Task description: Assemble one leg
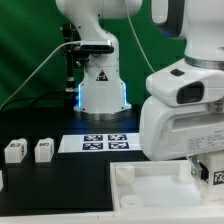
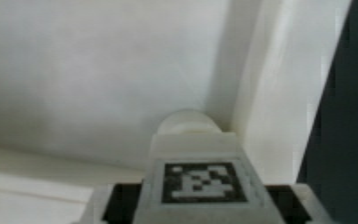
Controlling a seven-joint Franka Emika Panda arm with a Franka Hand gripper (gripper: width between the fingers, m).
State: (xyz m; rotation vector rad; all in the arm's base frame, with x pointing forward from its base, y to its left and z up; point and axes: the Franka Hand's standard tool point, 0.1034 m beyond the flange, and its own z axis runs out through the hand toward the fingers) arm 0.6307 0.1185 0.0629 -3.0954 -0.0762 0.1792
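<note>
My gripper [image 1: 207, 170] hangs over the right end of the large white tray-like piece [image 1: 150, 192] and is shut on a leg [image 1: 217, 175], a small white block with a black-and-white tag. In the wrist view the gripper [image 2: 197, 200] holds this leg [image 2: 197, 165] between its dark fingers [image 2: 123, 203]. The leg's rounded tip points down into the tray's inner corner, next to the raised tray wall [image 2: 274, 70]. I cannot tell whether the tip touches the tray. Two more legs [image 1: 15, 151] [image 1: 43, 150] stand on the black table at the exterior view's left.
The marker board [image 1: 105, 142] lies flat in front of the robot's base [image 1: 100, 92]. A small white part [image 1: 2, 179] shows at the exterior view's left edge. Green cloth hangs behind.
</note>
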